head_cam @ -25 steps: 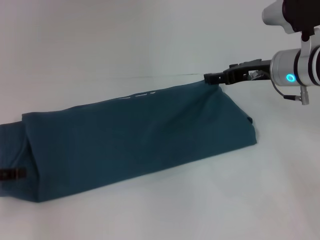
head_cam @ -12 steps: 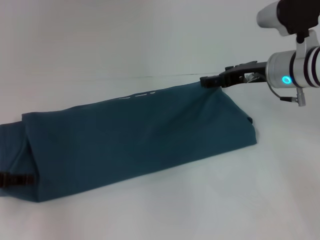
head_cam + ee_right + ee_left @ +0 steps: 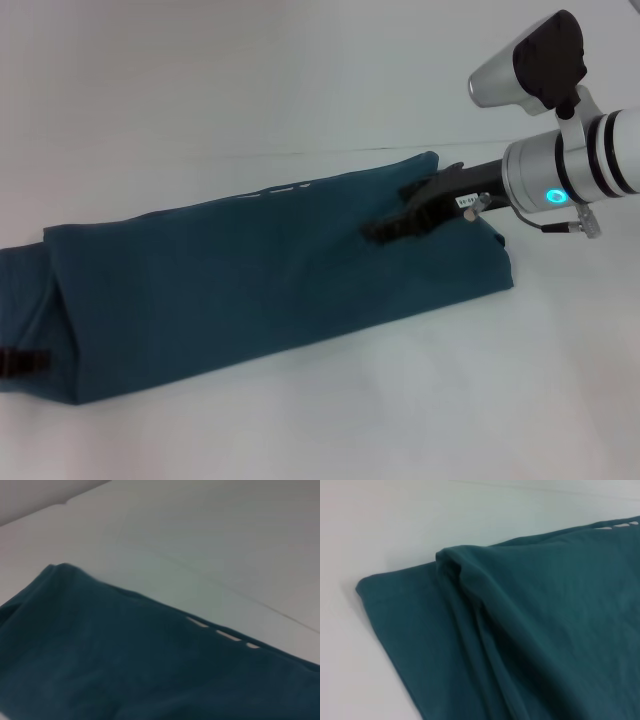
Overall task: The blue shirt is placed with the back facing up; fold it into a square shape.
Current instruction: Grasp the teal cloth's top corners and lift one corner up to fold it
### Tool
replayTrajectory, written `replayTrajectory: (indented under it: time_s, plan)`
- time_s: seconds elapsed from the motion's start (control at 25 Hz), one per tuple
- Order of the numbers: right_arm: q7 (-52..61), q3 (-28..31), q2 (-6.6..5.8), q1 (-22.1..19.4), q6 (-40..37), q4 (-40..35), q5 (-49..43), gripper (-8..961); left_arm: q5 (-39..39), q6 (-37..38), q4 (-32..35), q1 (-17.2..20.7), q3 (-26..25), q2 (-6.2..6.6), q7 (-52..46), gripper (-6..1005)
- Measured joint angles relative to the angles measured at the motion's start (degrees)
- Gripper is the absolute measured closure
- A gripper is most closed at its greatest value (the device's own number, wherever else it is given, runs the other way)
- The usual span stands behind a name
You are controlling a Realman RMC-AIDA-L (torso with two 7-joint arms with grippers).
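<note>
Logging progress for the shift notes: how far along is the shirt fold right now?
Partly done. The dark teal-blue knit T-shirt already lies folded into a long band on the white table, not a square. In hand: the right gripper is over the band's right end, and the left gripper is at its left end. Left to do: folding the band's ends in to make a square.

The blue shirt (image 3: pixel 270 270) lies folded into a long, rumpled band.

The blue shirt (image 3: pixel 270 280) is soft, matt knit cloth, lightly creased. The bench (image 3: pixel 300 90) looks smooth, matt white. The right hand (image 3: pixel 400 215) is matt black plastic on a glossy silver wrist.
</note>
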Motion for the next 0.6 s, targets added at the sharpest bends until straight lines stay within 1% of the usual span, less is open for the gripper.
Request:
replayTrajectory:
  time_s: [0.08,0.24,0.44,0.6]
  plan:
    - [-0.53,0.0,-0.03,-0.2,-1.4,-0.53,-0.14,26,-0.22,-0.03,0.01,0.09,-0.35,-0.08,0.16,524]
    - [-0.63,0.0,-0.02,-0.51,-1.72,-0.65,-0.21,26,-0.69,-0.34,0.03,0.3,-0.59,-0.27,0.44,613]
    - [-0.81,0.0,0.15,-0.5,-1.38,-0.65,-0.23,26,-1.8,-0.62,0.0,0.77,-1.31,-0.32,0.3,819]
    - [-0.84,0.0,0.23,-0.48,-1.36,-0.65,-0.24,27,-2.98,-0.34,-0.36,1.04,-3.72,-0.32,0.35,915]
